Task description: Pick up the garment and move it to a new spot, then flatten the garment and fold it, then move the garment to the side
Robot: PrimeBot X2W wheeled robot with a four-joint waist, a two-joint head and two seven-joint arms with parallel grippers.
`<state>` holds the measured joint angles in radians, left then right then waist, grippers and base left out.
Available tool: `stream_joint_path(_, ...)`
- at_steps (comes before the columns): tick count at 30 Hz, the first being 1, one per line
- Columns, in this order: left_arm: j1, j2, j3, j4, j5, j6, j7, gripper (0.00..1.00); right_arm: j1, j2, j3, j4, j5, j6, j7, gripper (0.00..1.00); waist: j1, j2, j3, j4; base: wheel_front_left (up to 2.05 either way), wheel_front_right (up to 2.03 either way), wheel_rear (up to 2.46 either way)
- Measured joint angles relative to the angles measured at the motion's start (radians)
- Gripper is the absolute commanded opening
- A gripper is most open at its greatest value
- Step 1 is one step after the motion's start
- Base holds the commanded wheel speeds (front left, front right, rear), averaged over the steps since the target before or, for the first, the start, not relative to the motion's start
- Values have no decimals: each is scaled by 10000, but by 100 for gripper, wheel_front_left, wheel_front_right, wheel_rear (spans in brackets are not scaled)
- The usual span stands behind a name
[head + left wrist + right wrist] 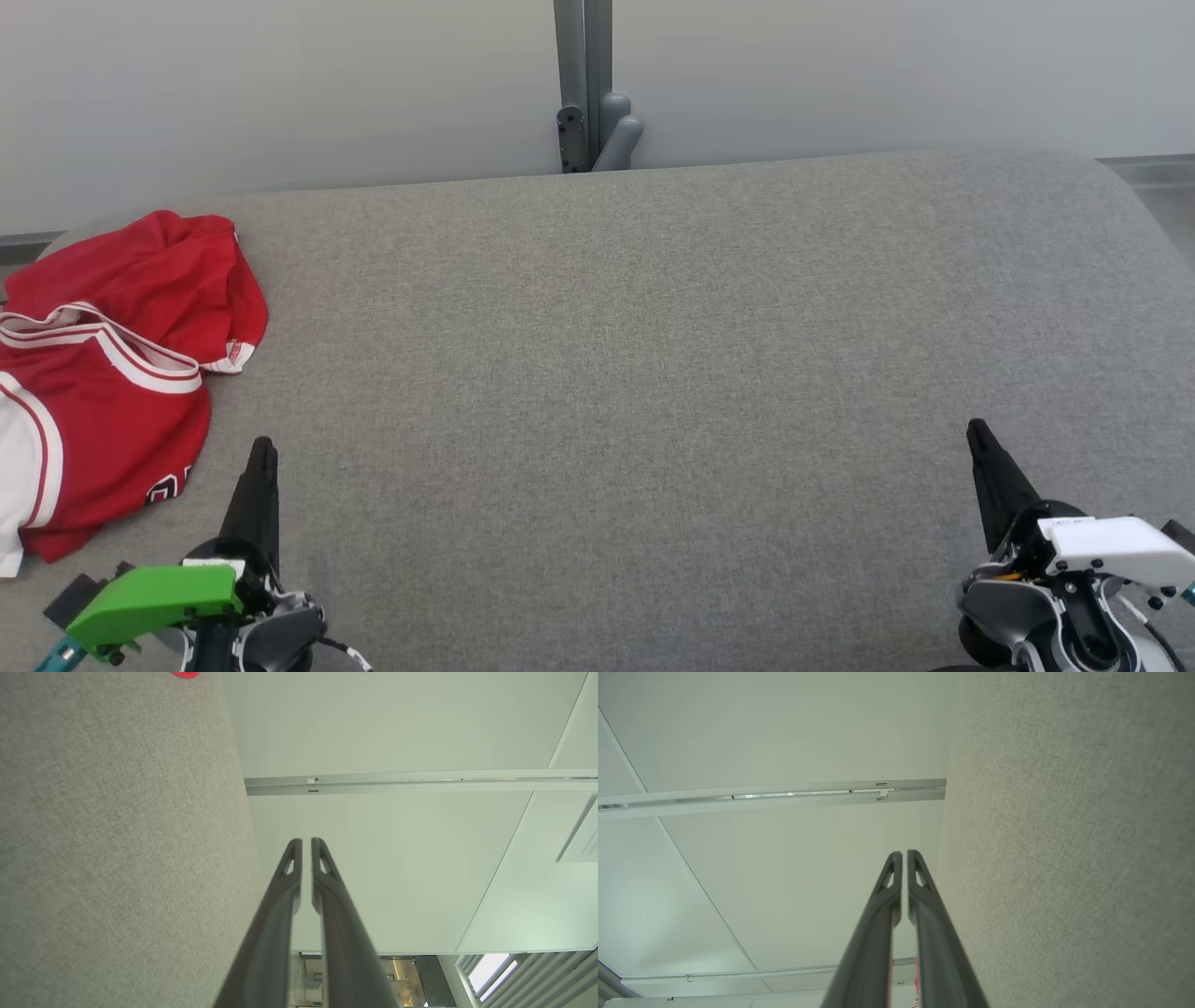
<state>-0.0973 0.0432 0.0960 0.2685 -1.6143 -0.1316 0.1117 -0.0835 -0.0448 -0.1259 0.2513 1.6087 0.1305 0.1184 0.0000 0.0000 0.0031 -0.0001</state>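
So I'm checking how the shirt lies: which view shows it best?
Head view: the red shirt lies crumpled on the grey surface, far left. Left wrist view catches a red sliver; right wrist view, a tiny red speck.

You see the garment (112,392) as thin red cloth with a soft sheen and white trim. Coarse, matt grey woven fabric covers the table (653,373). The left gripper (263,453) and right gripper (978,437) look like dark matt plastic. The green cover (154,597) and white cover (1116,546) are smooth plastic. The post (583,84) looks like grey painted metal.
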Motion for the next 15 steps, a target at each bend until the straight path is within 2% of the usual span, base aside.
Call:
stream_joint_path(8, 255, -35, -307, 71, -15, 0, -272, 100, 292, 50, 127, 23, -77, -4, -251, 100, 0, 0, 7, 1, 0, 0, 0)
stream_joint_path(15, 258, -35, -564, 44, 414, 0, -539, 100, 398, 27, 173, -238, -1089, -4, -558, 100, 0, 0, 20, 12, 0, 0, 0)
